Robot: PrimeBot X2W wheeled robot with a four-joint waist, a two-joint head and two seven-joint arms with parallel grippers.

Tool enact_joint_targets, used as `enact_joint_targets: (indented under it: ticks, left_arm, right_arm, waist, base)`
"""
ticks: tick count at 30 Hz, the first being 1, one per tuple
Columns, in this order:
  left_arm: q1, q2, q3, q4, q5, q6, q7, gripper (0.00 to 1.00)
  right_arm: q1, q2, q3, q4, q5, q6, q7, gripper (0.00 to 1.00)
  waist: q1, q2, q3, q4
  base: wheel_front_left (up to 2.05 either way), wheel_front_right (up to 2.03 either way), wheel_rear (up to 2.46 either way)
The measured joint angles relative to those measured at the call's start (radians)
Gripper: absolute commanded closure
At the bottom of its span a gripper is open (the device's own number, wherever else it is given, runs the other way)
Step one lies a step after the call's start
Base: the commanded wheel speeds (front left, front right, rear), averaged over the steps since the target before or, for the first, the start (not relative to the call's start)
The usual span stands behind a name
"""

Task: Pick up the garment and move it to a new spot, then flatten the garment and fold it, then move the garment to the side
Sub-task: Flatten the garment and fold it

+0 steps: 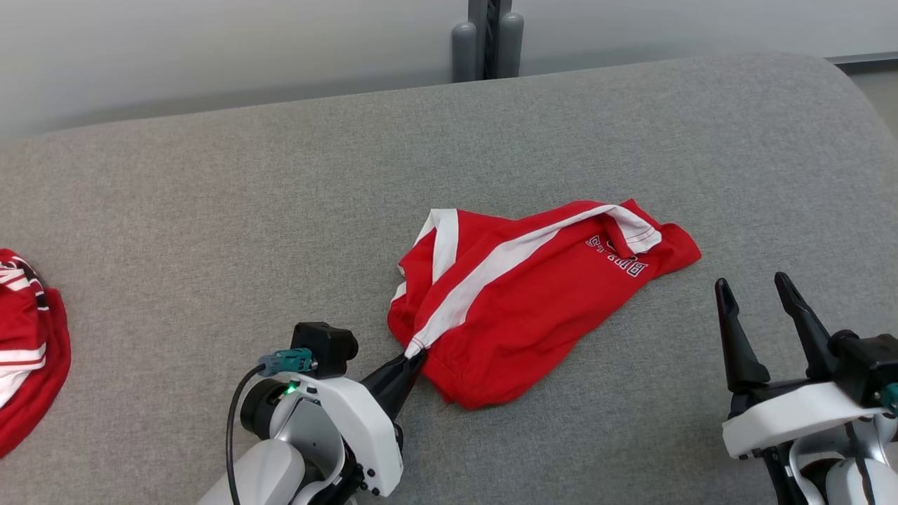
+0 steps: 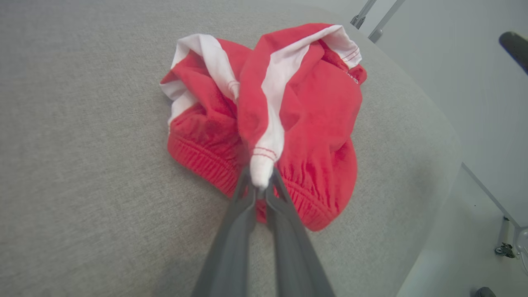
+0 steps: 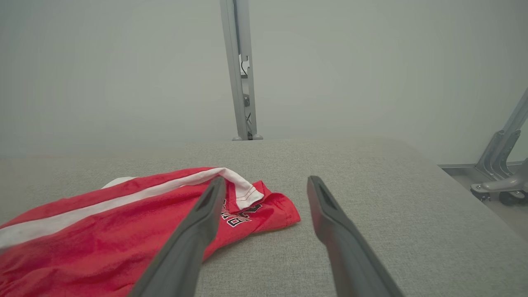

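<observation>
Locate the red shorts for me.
Head view: the shorts lie centre on the grey cushion, their near striped corner pinched in the left gripper.

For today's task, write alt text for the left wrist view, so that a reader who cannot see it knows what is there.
The left gripper, two dark fingers rising from the bottom edge, is shut on the white-striped end of a crumpled red garment. The garment lies bunched on a grey fabric surface, with pale floor past its right edge.

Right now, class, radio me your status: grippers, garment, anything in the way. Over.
Left gripper jaws shut on red garment, at white stripe's end. Right gripper jaws open, apart from it. Second garment far left, not in the way.
</observation>
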Motion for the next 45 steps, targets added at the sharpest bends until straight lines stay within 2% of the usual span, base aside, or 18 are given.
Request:
enact_joint_targets:
  ticks: [6, 12, 22, 23, 25, 29, 34, 39, 45]
  left_arm:
    - [-0.018, 0.016, 0.002, -0.013, 0.019, 0.006, -0.009, 1.0]
    - [-0.044, 0.024, -0.003, -0.032, 0.034, 0.008, -0.009, 1.0]
    - [-0.078, 0.014, -0.021, -0.04, 0.051, -0.007, -0.024, 1.0]
    - [-0.079, 0.014, -0.021, -0.04, 0.053, -0.008, -0.031, 1.0]
    - [-0.08, 0.015, -0.021, -0.041, 0.056, -0.009, -0.036, 1.0]
    - [-0.086, 0.025, -0.018, -0.049, 0.065, -0.01, -0.057, 1.0]
    - [-0.099, 0.044, 0.002, -0.088, 0.082, -0.007, -0.099, 1.0]
    - [-0.133, 0.097, 0.036, -0.167, 0.117, 0.009, -0.129, 1.0]
    - [-0.191, 0.167, 0.096, -0.287, 0.153, 0.035, -0.141, 1.0]
  right_arm:
    - [-0.074, -0.037, -0.001, 0.06, -0.023, 0.0, 0.037, 0.0]
    - [-0.206, -0.109, 0.041, 0.224, -0.025, 0.0, 0.073, 0.0]
    - [-0.378, -0.142, 0.153, 0.489, 0.014, 0.0, 0.063, 0.0]
    - [-0.39, -0.144, 0.161, 0.511, 0.014, 0.0, 0.064, 0.22]
    - [-0.41, -0.147, 0.174, 0.546, 0.024, 0.0, 0.063, 1.0]
    - [-0.438, -0.155, 0.201, 0.58, 0.052, 0.0, 0.043, 1.0]
    - [-0.46, -0.179, 0.2, 0.557, 0.082, 0.0, -0.002, 1.0]
    - [-0.471, -0.208, 0.203, 0.453, 0.095, 0.0, 0.008, 1.0]
    - [-0.475, -0.236, 0.179, 0.244, 0.1, 0.0, 0.09, 1.0]
  waist:
    - [0.0, 0.0, 0.017, 0.008]
    - [0.0, 0.0, 0.044, 0.041]
    - [0.0, 0.0, 0.1, 0.104]
    - [-0.0001, 0.0, 0.105, 0.109]
    - [-0.0001, 0.0, 0.113, 0.114]
    - [-0.0001, 0.0, 0.12, 0.117]
    - [0.0, 0.0, 0.113, 0.11]
    - [-0.0001, 0.0, 0.088, 0.098]
    - [0.0, 0.0, 0.047, 0.086]
  base:
    - [0.0, 0.0, 0.0]
    - [0.0, 0.0, 0.0]
    - [0.0, 0.0, 0.0]
    - [0.0, 0.0, 0.0]
    - [0.0, 0.0, 0.0]
    - [0.0, 0.0, 0.0]
    - [0.0, 0.0, 0.0]
    - [0.0, 0.0, 0.0]
    - [0.0, 0.0, 0.0]
